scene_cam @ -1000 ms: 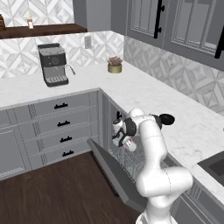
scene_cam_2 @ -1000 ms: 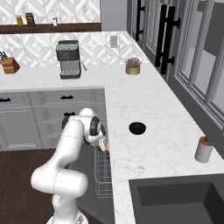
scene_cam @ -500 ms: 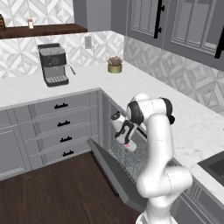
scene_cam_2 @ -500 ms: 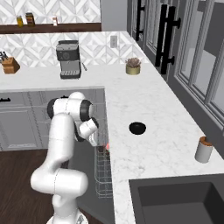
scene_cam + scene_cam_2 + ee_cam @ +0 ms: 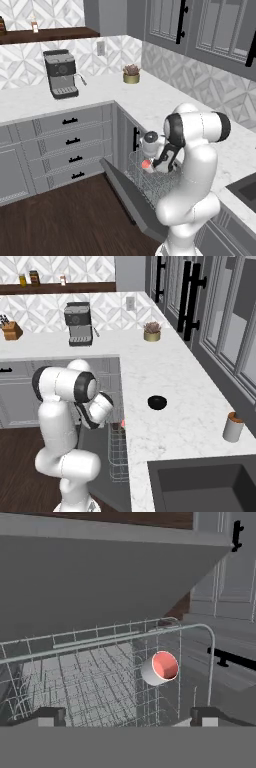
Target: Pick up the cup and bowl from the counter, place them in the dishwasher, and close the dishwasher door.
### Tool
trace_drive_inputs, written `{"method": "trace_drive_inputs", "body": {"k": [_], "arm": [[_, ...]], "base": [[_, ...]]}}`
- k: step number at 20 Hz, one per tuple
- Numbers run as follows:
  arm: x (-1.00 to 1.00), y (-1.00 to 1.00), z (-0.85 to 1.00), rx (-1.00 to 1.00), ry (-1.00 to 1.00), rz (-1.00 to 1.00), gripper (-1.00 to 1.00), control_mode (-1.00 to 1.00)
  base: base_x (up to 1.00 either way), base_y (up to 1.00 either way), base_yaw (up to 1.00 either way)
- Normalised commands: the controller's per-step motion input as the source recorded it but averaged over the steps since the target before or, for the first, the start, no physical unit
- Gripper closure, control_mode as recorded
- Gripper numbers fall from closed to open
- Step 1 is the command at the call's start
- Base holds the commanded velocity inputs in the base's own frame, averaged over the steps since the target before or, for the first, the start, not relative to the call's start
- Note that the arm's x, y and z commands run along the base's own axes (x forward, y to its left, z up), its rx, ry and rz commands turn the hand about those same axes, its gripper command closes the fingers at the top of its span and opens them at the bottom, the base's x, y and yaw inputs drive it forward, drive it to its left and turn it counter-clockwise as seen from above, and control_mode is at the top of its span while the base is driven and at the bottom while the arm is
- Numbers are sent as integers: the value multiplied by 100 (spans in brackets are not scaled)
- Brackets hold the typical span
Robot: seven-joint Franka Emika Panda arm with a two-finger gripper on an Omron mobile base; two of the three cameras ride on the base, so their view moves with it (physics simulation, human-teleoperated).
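**Desk:** Cup (image 5: 160, 668) status?

**Operator:** It lies on its side in the wire rack (image 5: 95, 677) of the dishwasher, red inside facing my hand camera. My gripper (image 5: 127, 716) hangs just above it with fingers spread wide and nothing between them. I judge the first item delivered.

**Desk:** And the bowl?

**Operator:** Small and black, it sits on the marble counter (image 5: 190, 406), untouched. The bowl (image 5: 157, 402) is well apart from the arm, between the counter's front edge and the tall cabinets. A capped bottle (image 5: 232, 426) stands further along near the sink; I leave that alone.

**Desk:** Door?

**Operator:** The dishwasher door (image 5: 131, 197) is dropped open, its dark inner face up, with the rack pulled out over it.

**Desk:** So where does that leave you?

**Operator:** Roughly a third done, by my reckoning. I have the bowl to fetch and rack, then the door to swing shut.
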Motion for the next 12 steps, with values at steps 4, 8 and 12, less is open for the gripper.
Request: {"method": "trace_drive_inputs", "body": {"k": [4, 8, 12], "arm": [[-11, 17, 100, 22, 0, -11, -100, -100], [0, 14, 100, 22, 2, -25, -100, -100], [0, 34, 100, 19, -15, -31, -100, -100]], "base": [[0, 0, 0], [0, 0, 0], [0, 0, 0]]}}
